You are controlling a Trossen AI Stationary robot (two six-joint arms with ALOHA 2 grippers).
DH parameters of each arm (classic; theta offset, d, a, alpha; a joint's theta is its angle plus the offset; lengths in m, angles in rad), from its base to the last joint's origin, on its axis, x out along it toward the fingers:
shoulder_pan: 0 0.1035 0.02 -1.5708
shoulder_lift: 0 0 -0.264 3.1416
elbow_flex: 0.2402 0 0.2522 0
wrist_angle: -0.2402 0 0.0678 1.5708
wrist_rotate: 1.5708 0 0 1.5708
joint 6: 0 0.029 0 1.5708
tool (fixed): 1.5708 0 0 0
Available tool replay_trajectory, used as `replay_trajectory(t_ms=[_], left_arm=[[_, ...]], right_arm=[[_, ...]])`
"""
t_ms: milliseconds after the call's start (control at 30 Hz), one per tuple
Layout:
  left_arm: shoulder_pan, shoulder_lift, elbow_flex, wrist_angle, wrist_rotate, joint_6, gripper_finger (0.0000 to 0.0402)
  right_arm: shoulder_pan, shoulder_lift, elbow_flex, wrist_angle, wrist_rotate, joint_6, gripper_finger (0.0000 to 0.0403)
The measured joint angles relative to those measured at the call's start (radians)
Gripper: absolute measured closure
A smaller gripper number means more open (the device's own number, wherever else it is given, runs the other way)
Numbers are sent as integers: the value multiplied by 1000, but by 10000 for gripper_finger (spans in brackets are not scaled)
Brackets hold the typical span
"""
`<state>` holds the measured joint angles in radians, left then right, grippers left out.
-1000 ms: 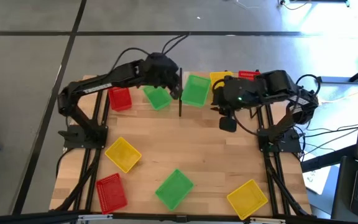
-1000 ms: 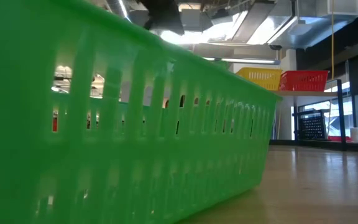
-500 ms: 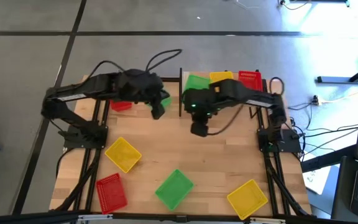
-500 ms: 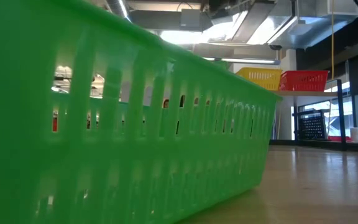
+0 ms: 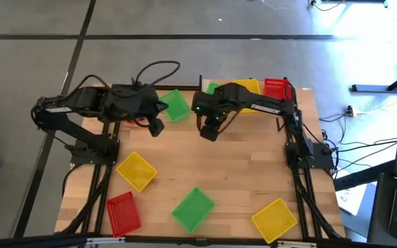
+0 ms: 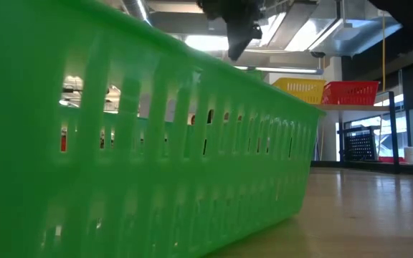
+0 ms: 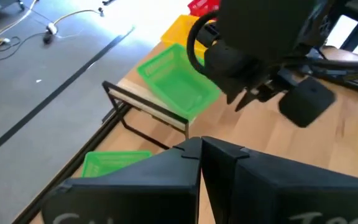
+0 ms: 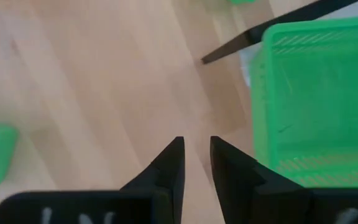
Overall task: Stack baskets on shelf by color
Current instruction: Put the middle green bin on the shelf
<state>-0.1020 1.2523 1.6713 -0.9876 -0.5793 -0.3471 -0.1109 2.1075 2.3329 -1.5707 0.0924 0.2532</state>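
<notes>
Baskets lie scattered on the counter [image 5: 240, 172]: a yellow basket [image 5: 136, 170], red basket [image 5: 123, 212], green basket [image 5: 193, 209] and second yellow basket [image 5: 275, 219] along the near half. On the shelf [image 5: 298, 91] sit a green shelf basket [image 5: 213, 88], yellow shelf basket [image 5: 248, 85] and red shelf basket [image 5: 276, 85]; a loose green basket [image 5: 176, 106] lies beside the dark post [image 5: 200, 86]. Mid-counter is bare wood. The left tool [image 5: 156, 128], clenched and empty, has swung back from the shelf. The right tool [image 5: 209, 132], parted with nothing between its fingers, has moved leftward toward the post.
</notes>
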Motion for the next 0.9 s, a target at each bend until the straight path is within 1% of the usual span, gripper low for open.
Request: replay_trajectory(t_ms=[200, 300, 367, 700, 767, 900], left_arm=[[-18, -10, 0, -1, -10, -13, 401], [-18, -10, 0, -1, -12, -13, 400], [-18, -10, 0, 0, -13, -13, 401], [-4, -10, 0, 0, -14, -17, 401], [0, -10, 0, -1, -14, -17, 400], [0, -10, 0, -46, -15, -46, 401]], right_arm=[[-46, 41, 0, 0, 29, -12, 327], [-57, 52, 0, 0, 108, -33, 327], [-59, 52, 0, 0, 142, -48, 327], [-75, 52, 0, 0, 168, -126, 327], [-74, 42, 0, 0, 162, -162, 327], [-49, 0, 7, 0, 55, -187, 335]])
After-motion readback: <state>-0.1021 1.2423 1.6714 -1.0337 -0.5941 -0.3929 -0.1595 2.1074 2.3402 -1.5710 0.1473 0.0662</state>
